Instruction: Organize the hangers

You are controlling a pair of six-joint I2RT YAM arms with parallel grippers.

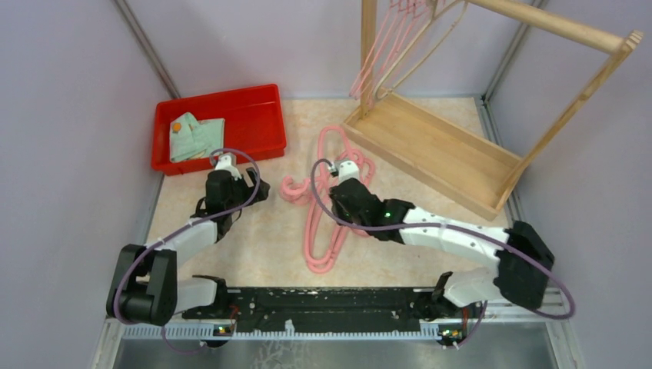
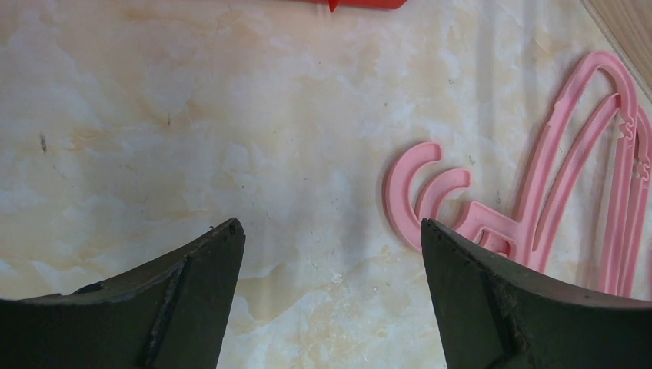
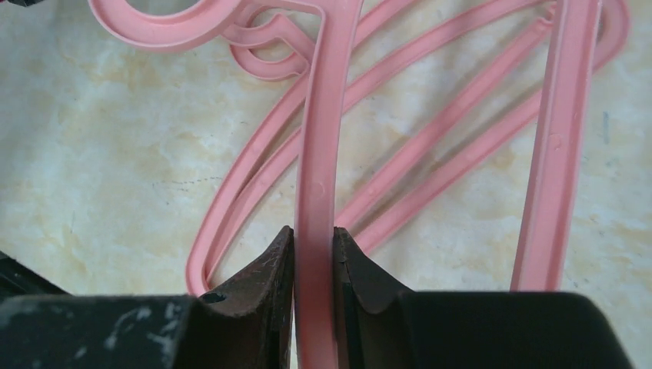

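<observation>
Several pink hangers (image 1: 295, 189) lie overlapped on the table between my arms. My right gripper (image 1: 332, 201) is shut on one bar of a pink hanger (image 3: 323, 138), and its jaws (image 3: 314, 234) pinch the bar well above the tabletop, with other pink hangers lying beneath. My left gripper (image 1: 260, 189) is open and empty just left of the hooks; in the left wrist view (image 2: 330, 238) the hooks (image 2: 394, 192) lie by the right finger. More pink and beige hangers (image 1: 392, 46) hang on the wooden rack (image 1: 430, 146).
A red tray (image 1: 261, 104) holding a folded green cloth (image 1: 196, 137) sits at the back left. The wooden rack's base fills the back right, close to the lying hangers. Purple cables loop over both arms. Walls enclose the table on three sides.
</observation>
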